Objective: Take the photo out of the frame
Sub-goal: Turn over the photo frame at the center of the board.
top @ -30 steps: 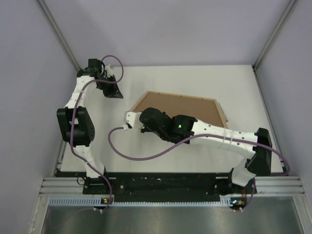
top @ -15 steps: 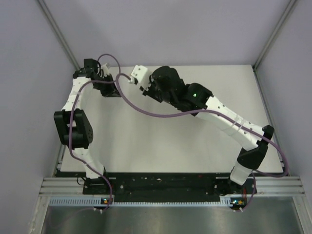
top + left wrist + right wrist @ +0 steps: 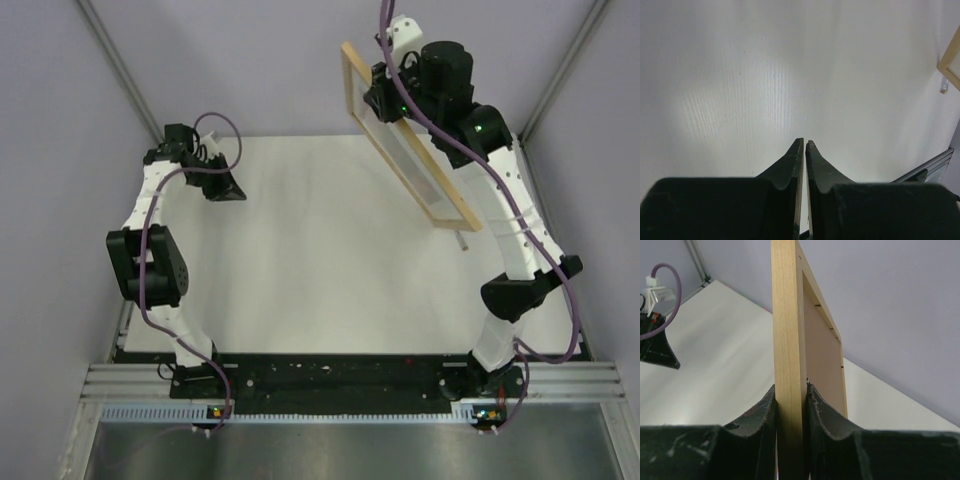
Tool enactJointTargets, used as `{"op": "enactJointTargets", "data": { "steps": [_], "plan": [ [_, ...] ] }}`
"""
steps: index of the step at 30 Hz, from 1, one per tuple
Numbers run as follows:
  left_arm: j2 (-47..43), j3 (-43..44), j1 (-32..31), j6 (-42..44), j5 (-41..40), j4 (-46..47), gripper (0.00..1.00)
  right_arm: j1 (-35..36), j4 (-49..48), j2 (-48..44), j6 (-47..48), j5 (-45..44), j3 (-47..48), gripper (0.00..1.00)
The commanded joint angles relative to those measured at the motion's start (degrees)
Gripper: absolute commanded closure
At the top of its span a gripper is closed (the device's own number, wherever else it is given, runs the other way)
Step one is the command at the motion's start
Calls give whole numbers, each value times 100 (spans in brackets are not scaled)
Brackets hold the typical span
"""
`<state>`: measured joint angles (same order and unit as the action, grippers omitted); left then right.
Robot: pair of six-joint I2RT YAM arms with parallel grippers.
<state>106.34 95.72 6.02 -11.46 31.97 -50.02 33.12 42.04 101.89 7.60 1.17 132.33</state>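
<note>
Right tool (image 3: 790, 390) is clamped on one wooden rail of the frame (image 3: 787, 315), one finger on each face. The frame hangs clear of the bench (image 3: 300, 260) at the far right, on edge and tilted, its long side sloping down toward the near right. Left tool (image 3: 804, 145) has its fingers together on nothing and sits low over the far-left part of the bench, well apart from the frame. The photo is not discernible in any view. The right wrist view shows only the brown backing board (image 3: 822, 350) set inside the rails, with small tabs (image 3: 818, 305) along its edge, so I judge the photo lies behind that board. Handling estimate: the frame is stiff and fairly light, but a one-rail pinch leaves a long overhang that may swing or twist in the grip. The smooth wood could slip. The front pane, if glass, is fragile, so set down gently. Best holds are the rail mid-span for carrying, then the tabs and the board edge for opening. The sheet itself should be thin, floppy and easily creased, so take it by a margin. The bench is white, matte and flat. Plain grey walls (image 3: 300, 60) close the sides and the back.
</note>
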Motion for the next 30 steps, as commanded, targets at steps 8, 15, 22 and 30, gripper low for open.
{"op": "enactJointTargets", "data": {
  "steps": [8, 15, 22, 30],
  "plan": [
    [-281, -142, 31, -93, 372, 300, 89, -763, -618, 148, -1796, 1166, 1049, 100],
    [-307, -238, 31, -163, 530, 405, 88, -781, -724, -107, -2060, 1412, 1224, 100],
    [-325, -352, 22, -207, 635, 511, 87, -842, -750, -406, -2358, 1632, 1198, 100],
    [-316, -361, 31, -207, 723, 520, 87, -1720, -943, -363, -3298, 2466, 804, 100]
  ]
}}
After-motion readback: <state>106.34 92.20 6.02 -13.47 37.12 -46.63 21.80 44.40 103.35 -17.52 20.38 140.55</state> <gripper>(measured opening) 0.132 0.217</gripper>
